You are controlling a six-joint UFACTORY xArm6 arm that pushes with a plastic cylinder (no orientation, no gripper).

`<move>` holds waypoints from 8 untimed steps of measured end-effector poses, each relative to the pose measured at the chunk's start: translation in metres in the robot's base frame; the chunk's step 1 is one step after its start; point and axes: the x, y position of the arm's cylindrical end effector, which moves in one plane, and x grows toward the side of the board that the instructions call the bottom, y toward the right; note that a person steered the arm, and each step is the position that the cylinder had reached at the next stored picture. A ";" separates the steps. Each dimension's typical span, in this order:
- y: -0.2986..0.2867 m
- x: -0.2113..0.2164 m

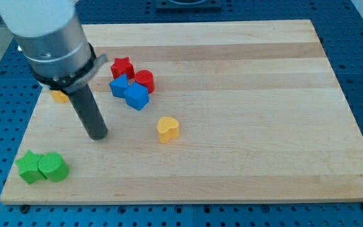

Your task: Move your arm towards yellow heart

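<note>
The tool, a straight dark rod with no jaws to open or close, is seen coming down from the view's upper left, and my tip (97,135) is set on the table (251,157) in its left half. Nothing is touched by the tip.

The yellow heart (167,128) lies to the view's right of the tip, at nearly the same height in the view, with a stretch of bare wood between the two. It is placed left of the table's centre and stands alone.

Above the heart, towards the view's top, a tight cluster is found: a red star (122,66), a red cylinder (145,80), a blue block of unclear shape (118,85) and a blue cube (137,96), each touching or just beside its neighbour. The cluster is up and to the right of the tip.

A small yellow block (59,96) is partly hidden behind the rod's housing near the table's left edge; its shape cannot be made out.

At the view's lower left, a green star (29,167) and a green rounded block (53,166) are set side by side, touching, below and left of the tip.
</note>
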 end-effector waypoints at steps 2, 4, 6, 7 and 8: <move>0.061 0.052; 0.157 0.051; 0.180 0.033; 0.179 0.033; 0.164 0.033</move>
